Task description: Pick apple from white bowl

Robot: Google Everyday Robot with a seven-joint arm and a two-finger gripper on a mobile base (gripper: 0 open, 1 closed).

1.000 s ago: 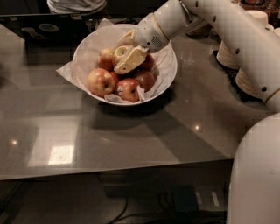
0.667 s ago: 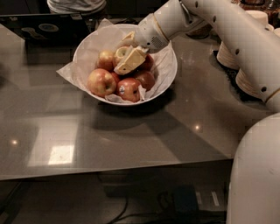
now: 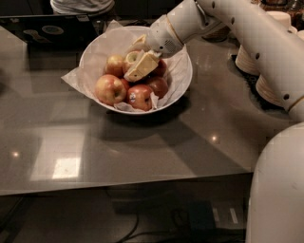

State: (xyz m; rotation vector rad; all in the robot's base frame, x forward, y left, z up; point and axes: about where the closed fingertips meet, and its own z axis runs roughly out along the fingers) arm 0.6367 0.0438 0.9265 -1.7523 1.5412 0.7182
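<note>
The white bowl (image 3: 183, 78), lined with crinkled white paper, sits on the grey table and holds several apples. The apple (image 3: 131, 58), red-orange with a yellowish patch around its stem dimple, lies at the top of the pile. My gripper (image 3: 137, 56) reaches into the bowl from the upper right. Its pale fingers (image 3: 142, 66) lie against both sides of the apple, closed on it, and the apple still rests among the others. A big red-orange apple (image 3: 110, 88) is at the front left, a red apple with a small sticker (image 3: 139, 97) at the front, and a small dark red one (image 3: 158, 86) to the right.
Stacks of pale paper plates (image 3: 247, 59) stand at the right behind my arm. A dark tray or screen (image 3: 47, 29) lies at the back left, with a person's torso (image 3: 80, 5) behind it. The table's front edge (image 3: 123, 187) runs below.
Almost nothing differs; the gripper stays in the bowl around the same apple, but the front apples have shifted slightly.
</note>
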